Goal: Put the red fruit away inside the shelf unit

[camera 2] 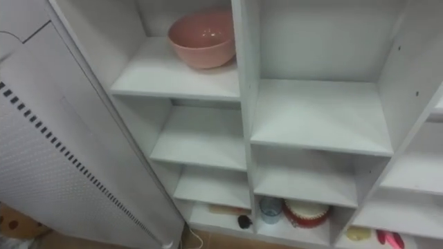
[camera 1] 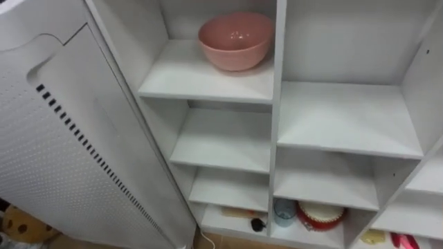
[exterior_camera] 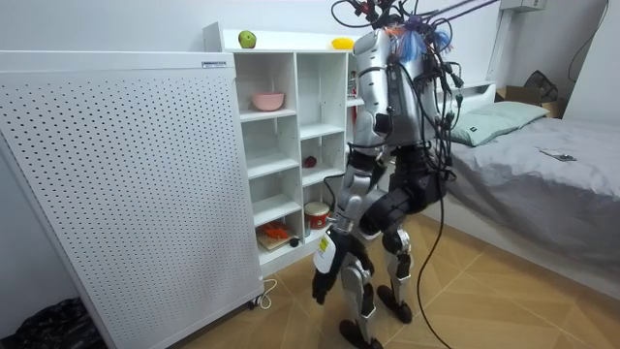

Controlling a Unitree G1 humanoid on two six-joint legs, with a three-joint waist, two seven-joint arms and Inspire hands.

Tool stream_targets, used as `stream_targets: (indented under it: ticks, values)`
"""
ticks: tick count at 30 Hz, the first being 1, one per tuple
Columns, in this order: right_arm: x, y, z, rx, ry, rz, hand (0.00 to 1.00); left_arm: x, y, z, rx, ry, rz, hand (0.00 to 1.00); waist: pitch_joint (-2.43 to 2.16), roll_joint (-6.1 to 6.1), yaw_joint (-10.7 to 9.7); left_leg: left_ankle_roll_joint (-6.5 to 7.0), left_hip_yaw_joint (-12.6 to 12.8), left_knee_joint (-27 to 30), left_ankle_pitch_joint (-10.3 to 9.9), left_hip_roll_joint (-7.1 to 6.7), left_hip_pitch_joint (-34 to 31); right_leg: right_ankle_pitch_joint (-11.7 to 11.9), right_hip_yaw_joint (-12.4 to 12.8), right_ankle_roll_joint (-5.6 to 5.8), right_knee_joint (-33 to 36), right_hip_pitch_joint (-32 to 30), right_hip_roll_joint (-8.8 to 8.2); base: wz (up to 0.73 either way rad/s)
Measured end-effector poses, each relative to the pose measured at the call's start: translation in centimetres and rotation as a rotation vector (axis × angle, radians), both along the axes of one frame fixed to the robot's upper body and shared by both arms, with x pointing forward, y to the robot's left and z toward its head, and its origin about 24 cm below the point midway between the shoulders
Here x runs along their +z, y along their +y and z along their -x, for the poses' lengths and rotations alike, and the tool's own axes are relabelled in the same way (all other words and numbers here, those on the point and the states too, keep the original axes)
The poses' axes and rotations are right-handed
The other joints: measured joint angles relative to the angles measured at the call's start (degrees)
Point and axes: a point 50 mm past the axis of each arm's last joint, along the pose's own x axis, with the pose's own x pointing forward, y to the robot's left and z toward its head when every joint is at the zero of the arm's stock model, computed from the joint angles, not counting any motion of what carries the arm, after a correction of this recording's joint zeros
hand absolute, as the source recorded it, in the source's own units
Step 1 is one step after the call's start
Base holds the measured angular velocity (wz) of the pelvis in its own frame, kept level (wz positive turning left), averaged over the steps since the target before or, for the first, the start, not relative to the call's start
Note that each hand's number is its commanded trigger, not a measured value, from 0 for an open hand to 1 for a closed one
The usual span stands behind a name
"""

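**Inspector:** Your room has a wood floor (exterior_camera: 484, 301), a bed (exterior_camera: 542, 155) at the room view's right and a tall white perforated panel (exterior_camera: 126, 184) at its left. The panel stands just beside the white closet (exterior_camera: 295, 136). Your robot stands close before the closet's open compartments, facing them with its knees bent.

**Operator:** Where is the fruit?

**Inspector:** On the closet's top board. You have a green apple (exterior_camera: 247, 39) near the end by the panel and a yellow fruit (exterior_camera: 341, 43) further toward the room view's right. The two are well apart. A small dark red item (exterior_camera: 310, 161) lies in a compartment of the second column, and I cannot tell you what it is.

**Operator:** And the shelves?

**Inspector:** From the head camera, a pink bowl (camera 1: 235, 39) stands upright on the upper shelf of the column next to the panel. At the bottom of the neighbouring column, a blue cup (camera 1: 284, 211) stands just beside a red round container (camera 1: 321, 216), with the cup on the robot's left.

**Operator:** The hands?

**Inspector:** Your robot's left hand (exterior_camera: 323, 281) hangs low beside its knee, apart from every shelf and from the fruit. I cannot tell you from the room view whether that hand is open or closed.
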Motion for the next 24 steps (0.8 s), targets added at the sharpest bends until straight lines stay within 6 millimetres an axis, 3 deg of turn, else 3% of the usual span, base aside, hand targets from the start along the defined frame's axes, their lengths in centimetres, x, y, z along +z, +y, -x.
stream_targets:
  ticks: [4,8,11,13,17,24]
  values:
    - [-3.4,2.7,5.0,0.165,0.189,-0.011,0.00,0.0,0.3,0.1,-0.022,-0.005,-0.008,0.00,-0.32,-1.45,-3.15,-0.87,-0.61,-6.39,1.23,0.47,7.70,0.55,-1.84,0.12,-6.53,8.47,1.29,0.12]
    - [-5.4,4.3,9.7,0.186,0.302,-0.057,0.00,-0.2,0.6,1.3,0.026,-0.002,-0.019,0.00,-1.45,-3.14,-4.43,-1.21,-0.28,-11.74,1.64,1.16,16.53,1.50,-2.35,0.73,-13.50,17.96,3.13,0.03]
    - [-6.0,4.8,11.9,0.255,0.378,-0.027,0.00,-0.4,1.3,3.1,0.094,0.012,-0.053,0.00,-2.12,-3.95,-5.28,-1.34,0.23,-15.34,1.72,1.23,22.39,1.81,-1.87,1.17,-17.05,23.75,3.86,-0.06]
    - [-6.2,4.7,13.0,0.302,0.424,0.006,0.00,-0.4,1.5,3.9,0.129,0.030,-0.068,0.00,-2.34,-4.33,-6.43,-1.34,0.24,-16.83,1.72,1.15,25.46,1.96,-1.99,1.49,-19.14,27.21,4.08,0.02]
    - [-6.7,5.6,14.5,0.393,0.484,0.054,0.00,-0.5,1.8,5.0,0.195,0.053,-0.078,0.00,-2.29,-5.35,-6.61,-1.35,0.91,-19.01,1.72,1.14,30.75,2.29,-1.54,1.95,-22.71,32.93,4.72,0.00]
    - [-7.0,6.5,14.7,0.374,0.521,0.076,0.00,-0.8,0.6,5.0,0.359,0.031,-0.034,0.00,-2.19,-5.46,-6.57,-1.35,1.18,-20.18,1.71,1.02,35.02,2.49,-1.11,2.22,-23.54,37.00,4.79,-0.02]
